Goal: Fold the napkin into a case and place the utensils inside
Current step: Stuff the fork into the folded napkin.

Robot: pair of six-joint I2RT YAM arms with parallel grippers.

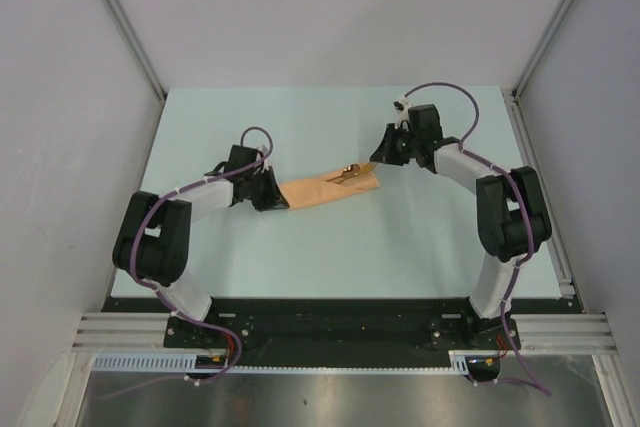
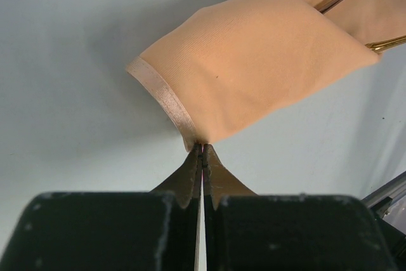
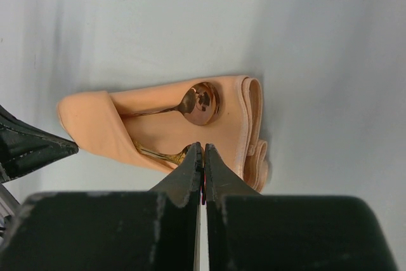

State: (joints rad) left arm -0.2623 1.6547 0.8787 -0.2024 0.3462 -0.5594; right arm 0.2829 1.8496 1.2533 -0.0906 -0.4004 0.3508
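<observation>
Left pincer: shut tight. My tips touch the hemmed corner of the napkin, but I cannot tell whether any cloth is nipped between them.
Right pincer: shut, most likely on the gold utensil. My tips are over the napkin's far right corner, at the end of the gold utensil.
Napkin: folded into a long strip mid-worktop. In the top view it runs from 8 o'clock to 2 o'clock, with my left pincer at the 8 o'clock end and my right at the 2 o'clock end.
Spoon: lies on the napkin, bowl bare, handle tucked under a fold towards 9 o'clock in the right wrist view.
Gold utensil: partly under that fold, at 7 o'clock from the spoon bowl.
</observation>
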